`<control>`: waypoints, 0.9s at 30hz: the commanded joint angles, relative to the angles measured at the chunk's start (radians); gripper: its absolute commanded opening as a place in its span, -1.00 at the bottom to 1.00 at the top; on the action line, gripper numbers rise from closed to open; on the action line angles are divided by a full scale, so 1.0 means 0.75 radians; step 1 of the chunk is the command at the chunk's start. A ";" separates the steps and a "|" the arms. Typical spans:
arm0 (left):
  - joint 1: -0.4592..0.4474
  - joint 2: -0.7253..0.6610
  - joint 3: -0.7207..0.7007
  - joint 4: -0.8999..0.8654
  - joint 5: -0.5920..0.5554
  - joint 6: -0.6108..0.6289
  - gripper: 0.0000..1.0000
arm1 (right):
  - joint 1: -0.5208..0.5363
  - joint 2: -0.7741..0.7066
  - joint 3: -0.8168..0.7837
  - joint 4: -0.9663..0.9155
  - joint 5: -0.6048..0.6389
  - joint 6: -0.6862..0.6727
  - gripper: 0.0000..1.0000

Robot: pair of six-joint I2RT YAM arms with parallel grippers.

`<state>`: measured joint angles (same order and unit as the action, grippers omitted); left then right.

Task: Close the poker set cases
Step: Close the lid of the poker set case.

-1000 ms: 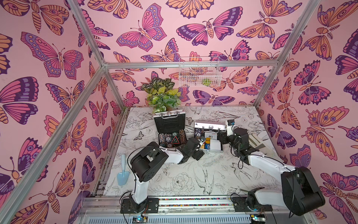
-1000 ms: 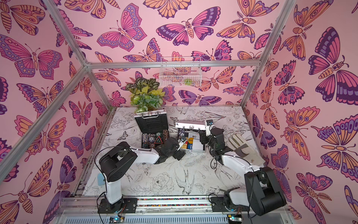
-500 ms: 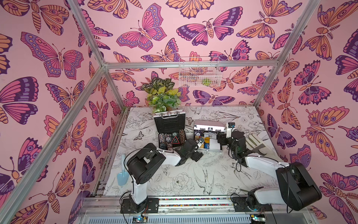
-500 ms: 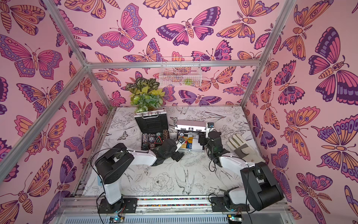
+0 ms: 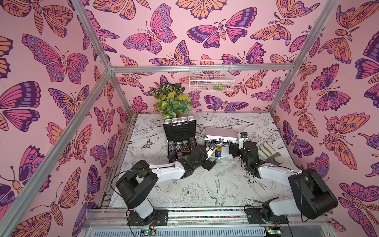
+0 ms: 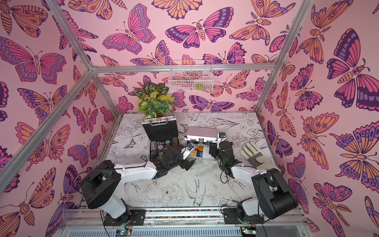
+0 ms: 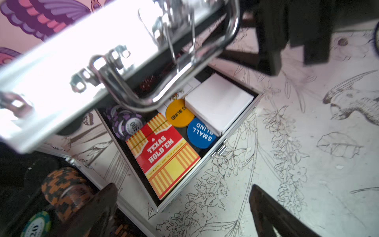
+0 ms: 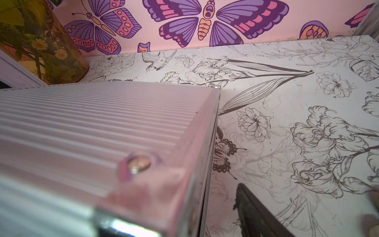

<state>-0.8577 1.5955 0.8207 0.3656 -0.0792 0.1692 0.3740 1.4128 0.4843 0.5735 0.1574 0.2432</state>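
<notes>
Two silver poker set cases lie at the back of the table in both top views. The left case [image 5: 180, 131] stands open, its black-lined lid upright and chips [image 5: 180, 146] in its base. The right case's ribbed lid [image 5: 221, 133] hangs partly lowered over its base [image 7: 205, 164], which holds a red card box [image 7: 164, 153] and blind discs. My left gripper [image 7: 184, 217] is open and empty, raised in front of that base. My right gripper [image 5: 233, 150] is open at the lid's right corner [image 8: 164, 184]. One of its fingers [image 8: 256, 211] stands clear of the lid's side; the other is hidden.
A potted plant [image 5: 172, 102] stands behind the left case. A white wire basket [image 5: 211, 80] hangs on the back wall. A pale work glove [image 5: 270, 151] lies right of my right arm. Metal frame posts and pink walls enclose the table [image 5: 194, 190].
The right case's lid has tipped down toward its base. My right gripper has moved down at the lid's corner and its jaws have widened. The left arm has shifted slightly.
</notes>
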 commanded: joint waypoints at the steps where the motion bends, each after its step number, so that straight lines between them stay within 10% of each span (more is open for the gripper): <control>1: -0.001 -0.053 0.052 -0.022 -0.019 0.054 1.00 | 0.021 0.021 -0.026 0.077 0.018 0.040 0.52; 27: 0.055 0.465 0.733 -0.202 -0.232 0.147 1.00 | 0.111 0.036 -0.144 0.125 0.106 0.127 0.54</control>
<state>-0.8299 1.9198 1.3354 0.2565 -0.2306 0.2737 0.4469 1.4460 0.3840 0.6212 0.2066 0.3107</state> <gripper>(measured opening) 0.999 0.770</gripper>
